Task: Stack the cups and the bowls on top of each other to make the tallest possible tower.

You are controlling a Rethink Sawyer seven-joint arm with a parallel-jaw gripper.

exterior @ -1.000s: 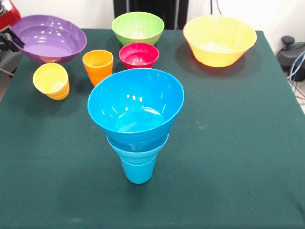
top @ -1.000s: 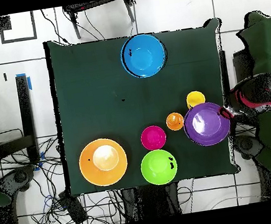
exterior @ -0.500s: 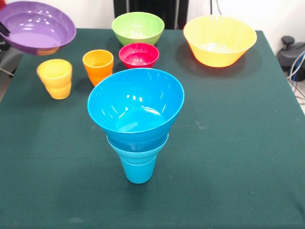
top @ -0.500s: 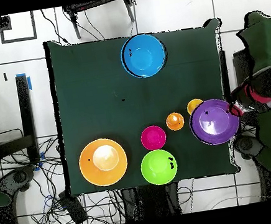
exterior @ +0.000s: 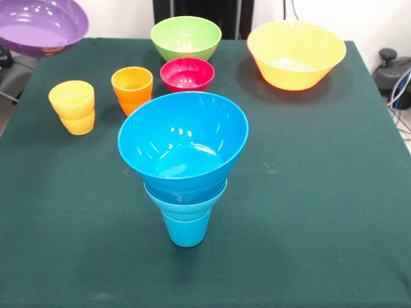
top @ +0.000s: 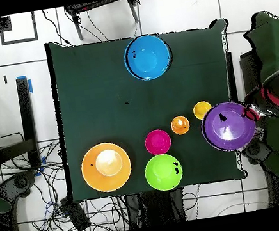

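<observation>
Beyond the yellow cup (exterior: pixel 72 106), the purple bowl (exterior: pixel 40 25) hangs off the table edge, apparently clamped by the gripper (top: pixel 253 113). Carry it level to the tower (exterior: pixel 184 163), then centre it.

A purple bowl (exterior: pixel 40 25), green bowl (exterior: pixel 185 37), red bowl (exterior: pixel 187 74) and yellow-orange bowl (exterior: pixel 296 54) are showing over a dark green cloth (exterior: pixel 321 192). Yellow (exterior: pixel 72 106) and orange (exterior: pixel 132 88) cups are sitting beside an all-blue tower (exterior: pixel 183 160).

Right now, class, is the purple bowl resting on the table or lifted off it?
Lifted. The purple bowl hangs above the table's corner, its base clear of the cloth; overhead it overhangs the edge.
</observation>
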